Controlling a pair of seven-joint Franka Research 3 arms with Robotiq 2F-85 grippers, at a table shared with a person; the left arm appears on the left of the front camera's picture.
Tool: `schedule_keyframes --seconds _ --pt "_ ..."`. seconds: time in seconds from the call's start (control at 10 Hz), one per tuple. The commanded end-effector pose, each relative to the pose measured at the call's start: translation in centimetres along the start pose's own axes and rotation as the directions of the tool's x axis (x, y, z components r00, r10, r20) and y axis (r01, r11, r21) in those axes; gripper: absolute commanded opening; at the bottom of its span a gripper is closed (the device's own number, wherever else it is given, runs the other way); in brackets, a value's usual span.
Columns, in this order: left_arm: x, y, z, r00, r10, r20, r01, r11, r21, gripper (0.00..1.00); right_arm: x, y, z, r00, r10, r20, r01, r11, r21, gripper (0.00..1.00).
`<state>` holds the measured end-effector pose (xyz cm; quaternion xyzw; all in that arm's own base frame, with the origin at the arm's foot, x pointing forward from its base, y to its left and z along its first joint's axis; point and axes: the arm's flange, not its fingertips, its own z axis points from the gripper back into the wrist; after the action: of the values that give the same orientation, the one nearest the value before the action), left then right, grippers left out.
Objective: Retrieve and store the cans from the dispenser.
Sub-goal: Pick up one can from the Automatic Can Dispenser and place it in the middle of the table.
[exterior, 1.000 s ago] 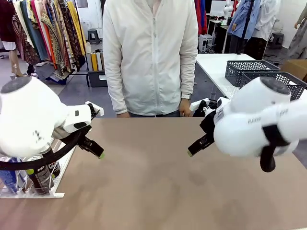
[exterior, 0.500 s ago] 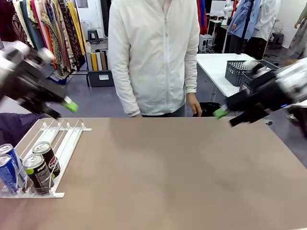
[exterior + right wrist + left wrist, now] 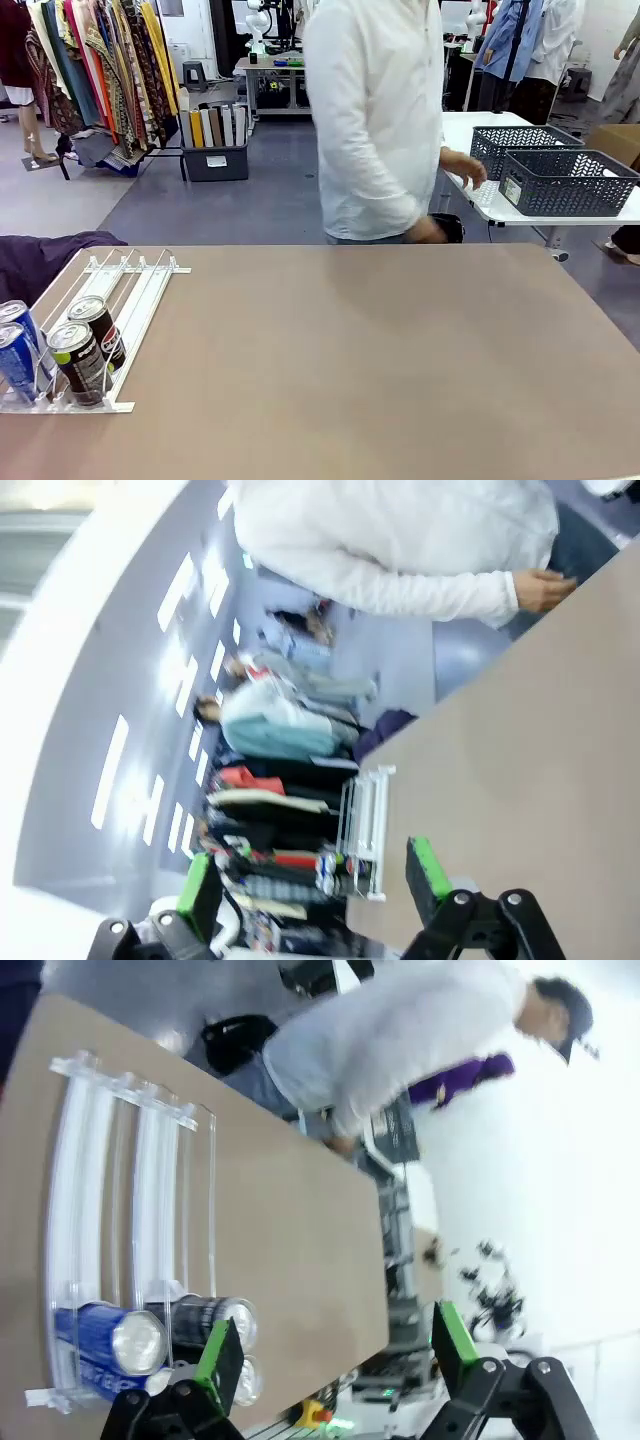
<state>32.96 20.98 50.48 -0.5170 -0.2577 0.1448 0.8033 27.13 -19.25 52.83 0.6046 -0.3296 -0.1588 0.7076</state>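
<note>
Left gripper (image 3: 335, 1345) and right gripper (image 3: 312, 875): fingers spread wide, nothing between them.
Front view: dispenser (image 3: 150, 295) at lower left of frame, 4 cans (image 3: 80, 355) at its lower end; person (image 3: 375, 120) at upper centre. Left wrist view: dispenser at left, cans at lower left. Right wrist view: dispenser at lower centre.

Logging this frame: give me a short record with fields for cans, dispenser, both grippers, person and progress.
cans: four, two blue and two black, lined up at the near end of the rack
dispenser: on the table's left side, far lane sections empty
left gripper: open, empty
right gripper: open, empty
person: at the far side, turned toward the mesh baskets
progress: no can grasped
</note>
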Motion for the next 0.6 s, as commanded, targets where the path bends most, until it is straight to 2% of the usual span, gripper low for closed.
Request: schedule_keyframes --seconds 0.0,0.1,0.2,0.5 --pt "0.9 2.0 0.5 0.991 0.093 0.095 -0.088 0.995 -0.055 1.0 -5.3 -4.9 -2.1 0.999 -0.04 0.029 0.039 0.999 0.032 1.0" --pt "0.8 2.8 0.7 0.989 0.091 0.118 -0.085 0.995 -0.054 1.0 -5.4 -5.5 -2.6 0.998 -0.039 0.044 0.04 0.999 -0.013 1.0" --pt "0.3 2.5 1.4 0.995 0.077 0.062 -0.076 0.997 -0.022 1.0 0.5 -2.2 1.2 0.998 -0.045 0.04 0.044 0.999 0.019 1.0" --pt "0.3 2.5 1.4 0.995 0.077 0.062 -0.076 0.997 -0.022 1.0 0.5 -2.2 1.2 0.998 -0.045 0.04 0.044 0.999 0.019 1.0"
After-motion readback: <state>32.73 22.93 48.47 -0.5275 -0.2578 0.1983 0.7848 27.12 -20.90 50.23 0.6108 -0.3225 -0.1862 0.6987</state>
